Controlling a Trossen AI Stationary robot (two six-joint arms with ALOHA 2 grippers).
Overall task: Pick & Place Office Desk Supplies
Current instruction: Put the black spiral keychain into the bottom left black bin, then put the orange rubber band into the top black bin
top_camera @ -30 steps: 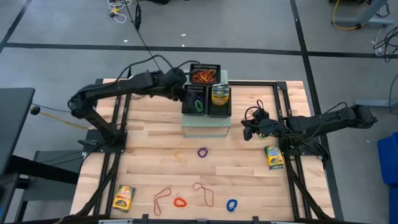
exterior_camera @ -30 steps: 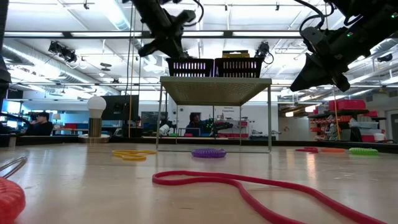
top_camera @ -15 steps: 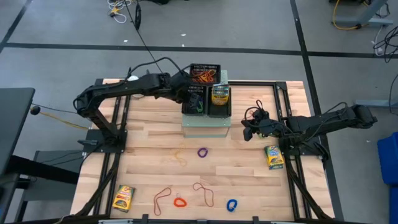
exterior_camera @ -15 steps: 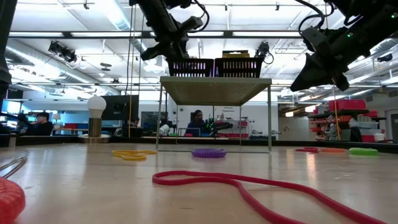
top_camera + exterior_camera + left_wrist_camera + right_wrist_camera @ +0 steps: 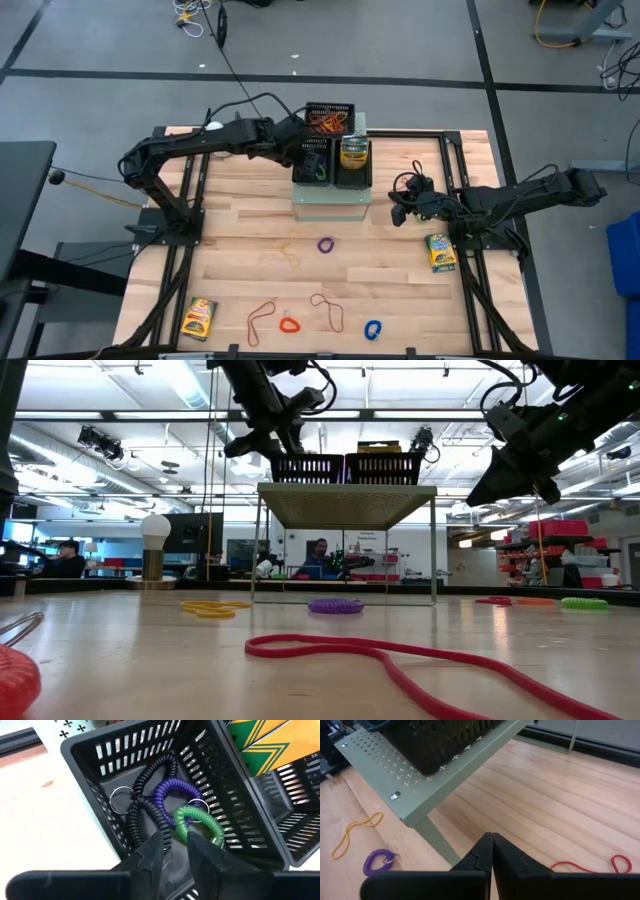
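Since the earlier frame, the left gripper (image 5: 175, 851) has stayed over the black mesh tray (image 5: 95, 785) at the tabletop's far edge; its jaws now stand parted. The green coiled loop (image 5: 197, 820) lies released directly ahead, in the tray. The right gripper (image 5: 492, 851) waits pressed together near the right edge.

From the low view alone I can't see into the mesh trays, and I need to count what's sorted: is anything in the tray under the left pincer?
Observer: Yes. The left wrist view shows a green coil loop, a purple coil loop and a black coil loop lying in that tray.
Operator: Is the pincer holding any of them?
Observer: No. The left pincer is open over the tray, with nothing between its fingers.
Operator: And the right one?
Observer: The right pincer is shut and empty, over bare wood beside the pale-green stand.
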